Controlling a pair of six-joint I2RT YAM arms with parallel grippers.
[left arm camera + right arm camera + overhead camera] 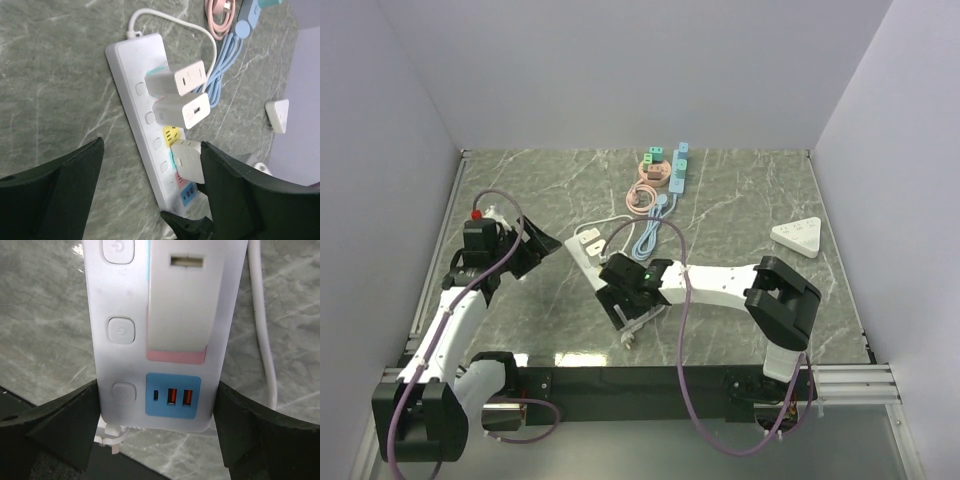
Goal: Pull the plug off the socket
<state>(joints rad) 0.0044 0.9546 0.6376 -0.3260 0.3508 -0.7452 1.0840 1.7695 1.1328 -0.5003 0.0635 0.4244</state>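
Light: bright, even, overhead | Shadows: soft | Glare: mild on power strip | Blur: wrist-view fingers rendered defocused

left arm is on the near-left side, elbow low and wrist angled in toward the middle. The left gripper hangs with its fingers spread wide. The right arm stretches left across the near middle. Its right gripper points down, fingers snug against both sides of the power strip.
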